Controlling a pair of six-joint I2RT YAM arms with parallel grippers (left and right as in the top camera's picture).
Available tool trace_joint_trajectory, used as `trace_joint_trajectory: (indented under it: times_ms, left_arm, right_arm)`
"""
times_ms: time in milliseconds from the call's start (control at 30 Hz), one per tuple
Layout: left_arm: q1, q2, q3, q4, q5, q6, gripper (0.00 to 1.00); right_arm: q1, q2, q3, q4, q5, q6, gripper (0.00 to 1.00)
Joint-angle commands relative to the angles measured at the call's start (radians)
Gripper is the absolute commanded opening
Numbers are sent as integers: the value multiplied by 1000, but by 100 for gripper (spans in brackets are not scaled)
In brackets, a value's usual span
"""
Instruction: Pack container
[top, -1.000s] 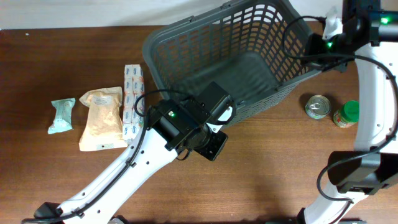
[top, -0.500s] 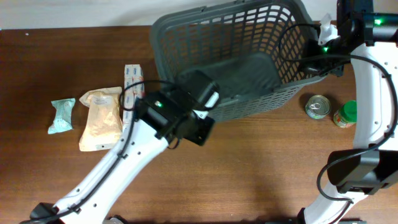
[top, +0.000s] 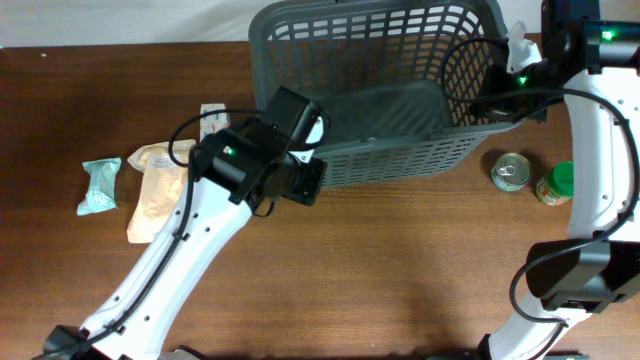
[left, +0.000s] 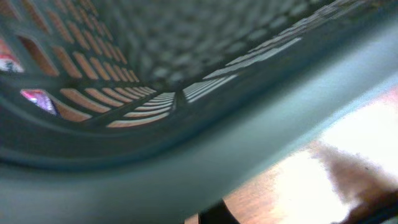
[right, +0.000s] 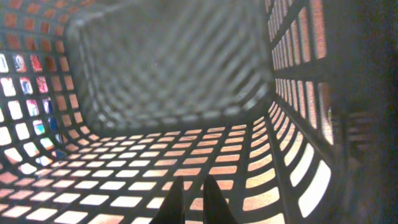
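A dark brown wooden table (top: 400, 270) fills the overhead view, and the large dark grey plastic basket with slotted lattice sides (top: 400, 160) sits at its far edge, right of centre, with its open top facing up. The left gripper (top: 300, 125) is at the basket's near left corner; in the left wrist view the blurred rim (left: 155, 180) crosses the frame and hides all but the fingertips, so its state cannot be told. The right gripper (top: 505, 75) is at the basket's right end; in its wrist view, which looks into the basket (right: 155, 74), its two dark fingers (right: 173, 202) stand close with a thin slit between, and whether they pinch anything cannot be told. A small round tin can (top: 511, 170) and a green-lidded jar (top: 556, 184) stand just right of the basket. A tan pouch (top: 160, 195) and a mint-green packet (top: 100, 186) lie well to the left
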Motion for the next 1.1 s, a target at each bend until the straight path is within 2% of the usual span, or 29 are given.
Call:
trace_joint_trajectory:
  times_ms: [0,300,633,900,1067]
  left_arm:
    - [43,37,-5,10,-17,27,2]
    - [100,62,-5,75,-18,50,2]
    - [144,61,-5,85,-14,58,2]
    - [145,47,-5,29,-20,58,2]
    - [145,2,-2,-4,-43,58,2]
  right_arm:
    - [39,-1,-7,-5,-24,-15,4]
    - [117,-1,-7,0,21,-13,4]
    - [114,-5,5,26,21,-14,4]
    - [104,-36,250,11,28,-13,4]
    - [80,-44,418,-35,119,47,4]
